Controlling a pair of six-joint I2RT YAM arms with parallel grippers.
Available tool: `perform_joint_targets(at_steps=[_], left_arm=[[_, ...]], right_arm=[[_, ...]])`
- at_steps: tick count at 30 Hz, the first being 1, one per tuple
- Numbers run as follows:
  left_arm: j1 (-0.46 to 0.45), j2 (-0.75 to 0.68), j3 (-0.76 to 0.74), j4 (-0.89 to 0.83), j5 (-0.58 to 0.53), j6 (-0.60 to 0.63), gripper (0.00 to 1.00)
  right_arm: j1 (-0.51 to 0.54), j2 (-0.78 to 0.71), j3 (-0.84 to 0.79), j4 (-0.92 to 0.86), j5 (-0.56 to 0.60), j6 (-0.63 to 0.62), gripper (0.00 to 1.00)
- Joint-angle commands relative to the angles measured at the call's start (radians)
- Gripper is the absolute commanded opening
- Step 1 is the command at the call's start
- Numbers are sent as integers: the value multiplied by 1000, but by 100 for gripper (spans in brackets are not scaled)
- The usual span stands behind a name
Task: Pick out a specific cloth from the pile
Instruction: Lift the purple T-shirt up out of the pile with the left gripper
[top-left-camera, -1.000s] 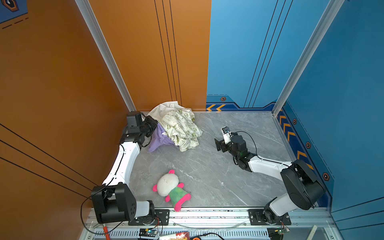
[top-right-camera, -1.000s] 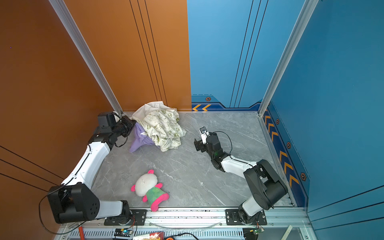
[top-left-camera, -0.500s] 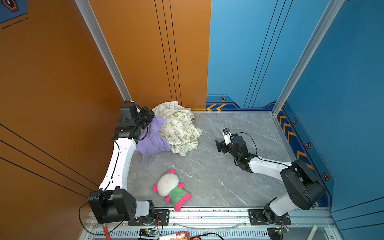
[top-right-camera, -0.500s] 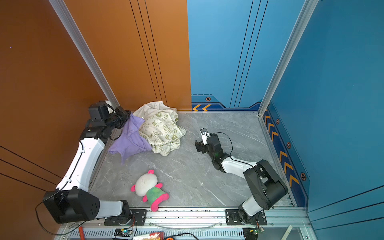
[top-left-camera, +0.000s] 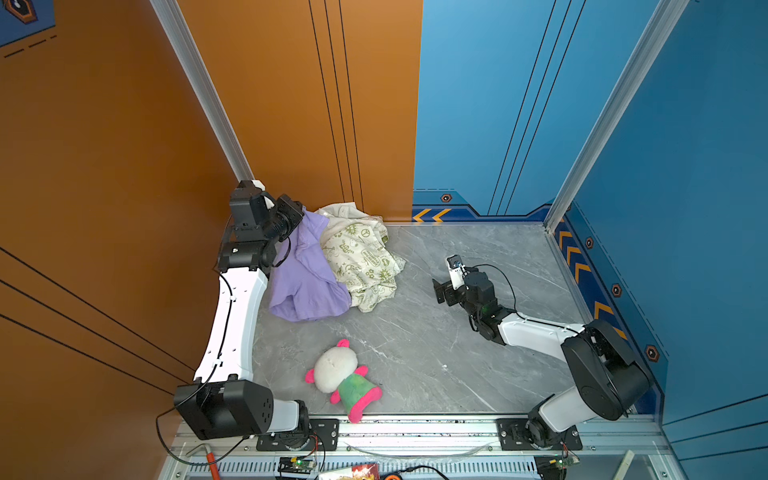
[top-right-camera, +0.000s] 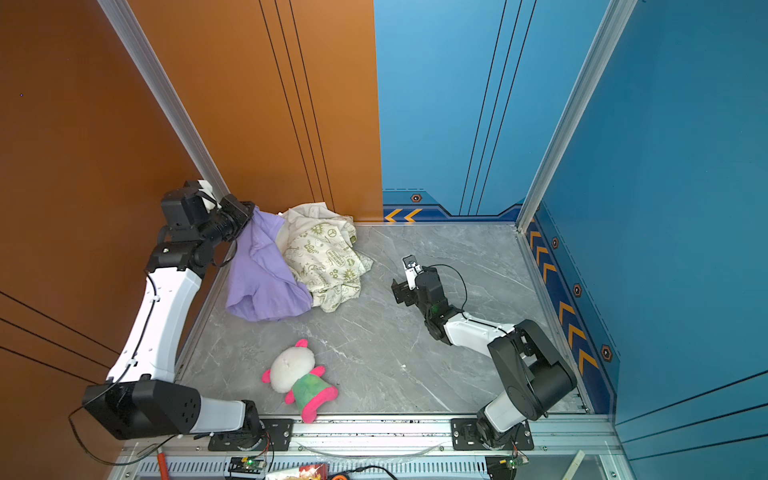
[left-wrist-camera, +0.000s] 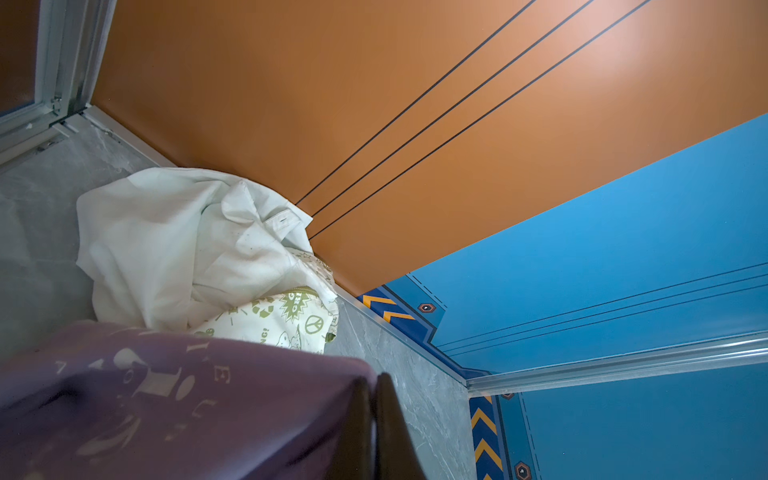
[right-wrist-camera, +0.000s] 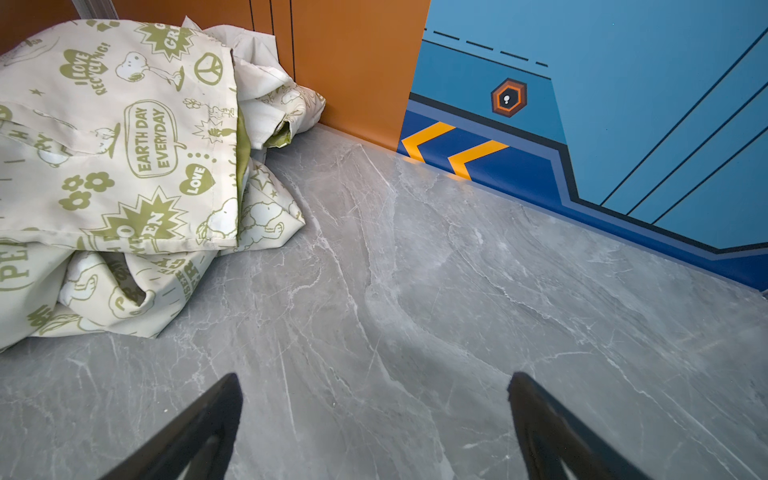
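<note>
Top views show the grey marble-patterned tabletop (top-left-camera: 436, 340), walled in orange and blue. At its far left corner sits the pile (top-left-camera: 361, 253) of crumpled garments, cream with green doodle print over plain off-white. Draped against the pile's left side hangs the soft lavender cloth (top-left-camera: 305, 278), its upper corner raised off the table and pinched in the left gripper (top-left-camera: 300, 214), whose jaws are clamped tight on the fabric; the lower folds rest on the marble. The left wrist view shows white lettering on the cloth (left-wrist-camera: 166, 399). A white plush toy (top-left-camera: 343, 374) in green and pink lies near the front edge. The right gripper (right-wrist-camera: 374, 424) stands spread wide and empty, low over bare marble, just beside the pile.
</note>
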Motion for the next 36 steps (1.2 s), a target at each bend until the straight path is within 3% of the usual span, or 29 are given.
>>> perform_joint_targets(at_steps=[1, 21, 36], left_arm=[[-15, 9, 65, 30, 38, 40, 0], [-116, 124, 392, 27, 41, 158, 0], [-276, 417, 818, 25, 96, 191, 0]], right_arm=[[4, -20, 5, -5, 13, 19, 100], [6, -26, 34, -35, 30, 5, 100], [-6, -30, 87, -79, 18, 17, 100]])
